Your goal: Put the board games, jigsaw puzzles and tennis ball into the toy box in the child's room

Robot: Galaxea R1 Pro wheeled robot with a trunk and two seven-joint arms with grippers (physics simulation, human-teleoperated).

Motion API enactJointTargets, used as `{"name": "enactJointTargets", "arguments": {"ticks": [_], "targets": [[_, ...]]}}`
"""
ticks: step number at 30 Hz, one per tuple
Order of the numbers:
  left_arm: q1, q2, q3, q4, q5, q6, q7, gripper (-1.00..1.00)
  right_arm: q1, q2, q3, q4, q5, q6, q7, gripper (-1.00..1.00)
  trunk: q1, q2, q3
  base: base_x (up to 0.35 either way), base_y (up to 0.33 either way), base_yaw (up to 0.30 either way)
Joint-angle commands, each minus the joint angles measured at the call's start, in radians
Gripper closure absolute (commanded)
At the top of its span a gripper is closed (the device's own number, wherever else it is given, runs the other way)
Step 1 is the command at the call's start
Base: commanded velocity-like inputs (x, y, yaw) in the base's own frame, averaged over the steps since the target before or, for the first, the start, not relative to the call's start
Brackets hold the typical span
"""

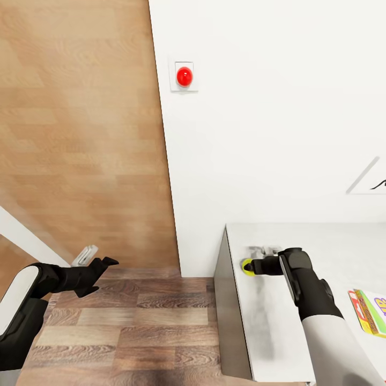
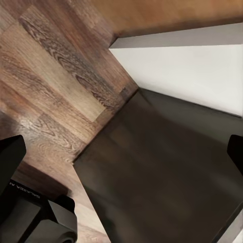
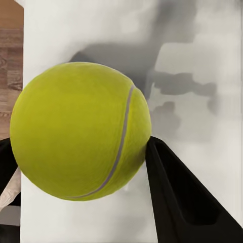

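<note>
The tennis ball [image 1: 247,266] is a yellow-green ball near the left end of the light grey table [image 1: 327,241]. My right gripper [image 1: 252,266] reaches over the table top and is shut on it. In the right wrist view the ball [image 3: 81,131] sits between the black fingers [image 3: 182,197], over the table top [image 3: 202,50]. A yellow, green and red board game [image 1: 370,312] lies flat at the table's right, cut off by the frame edge. My left gripper [image 1: 102,276] hangs open over the wood floor, holding nothing.
A wooden door [image 1: 80,134] stands at the left, beside a white wall with a red round button [image 1: 184,76]. The table's dark grey side [image 2: 162,177] meets the plank floor [image 2: 55,91]. A picture frame's corner [image 1: 370,179] shows on the wall at the right.
</note>
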Motion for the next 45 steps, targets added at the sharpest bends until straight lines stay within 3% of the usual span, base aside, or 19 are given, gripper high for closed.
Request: {"name": "enactJointTargets", "arguments": {"ticks": [1, 15, 19, 24, 27, 31, 34, 35, 39, 45], "targets": [[-0.001, 0.0, 0.001, -0.001, 0.008, 0.005, 0.009, -1.0, -0.001, 0.0, -0.001, -0.002, 0.007, 0.004, 0.009, 1.0, 0.001, -0.002, -0.002, 0.0, 0.0, 0.0], [-0.001, 0.0, 0.0, -0.001, 0.008, 0.005, 0.009, -1.0, 0.004, -0.002, -0.005, -0.036, 0.007, 0.004, 0.013, 1.0, 0.001, -0.002, -0.002, 0.0, 0.0, 0.0], [-0.001, -0.001, -0.002, -0.001, 0.008, 0.004, 0.009, -1.0, 0.015, -0.004, -0.007, -0.119, 0.006, 0.004, 0.017, 1.0, 0.001, -0.002, -0.002, 0.0, 0.0, 0.0], [0.001, -0.012, -0.013, -0.003, 0.01, 0.004, 0.003, -1.0, 0.084, -0.02, -0.027, -0.295, 0.002, 0.004, 0.037, 1.0, 0.001, -0.002, -0.002, 0.0, 0.0, 0.0], [0.015, -0.044, -0.043, -0.008, 0.009, 0.004, -0.009, -1.0, 0.16, -0.04, -0.059, -0.399, -0.007, 0.004, 0.1, 1.0, 0.001, -0.002, -0.002, 0.0, 0.0, 0.0], [0.031, -0.066, -0.065, -0.01, 0.008, 0.003, -0.015, -1.0, 0.189, -0.06, -0.082, -0.437, -0.011, 0.004, 0.174, 1.0, 0.001, -0.002, -0.002, 0.0, 0.0, 0.0], [0.057, -0.087, -0.095, -0.013, 0.0, 0.002, -0.021, -1.0, 0.207, -0.097, -0.111, -0.47, -0.015, 0.004, 0.3, 1.0, 0.001, -0.002, -0.002, 0.0, 0.0, 0.0], [0.057, -0.087, -0.095, -0.013, 0.0, 0.002, -0.021, -1.0, 0.207, -0.097, -0.111, -0.47, -0.015, 0.004, 0.3, 1.0, 0.001, -0.002, -0.002, 0.0, 0.0, 0.0], [0.094, -0.099, -0.126, -0.033, -0.032, 0.001, -0.024, -1.0, 0.215, -0.147, -0.133, -0.49, -0.017, 0.004, 0.416, 1.0, 0.001, -0.002, -0.002, 0.0, 0.0, 0.0], [0.136, -0.106, -0.142, -0.044, -0.072, -0.001, -0.027, -1.0, 0.218, -0.181, -0.148, -0.499, -0.018, 0.004, 0.469, 1.0, 0.001, -0.002, -0.002, 0.0, 0.0, 0.0]]}}
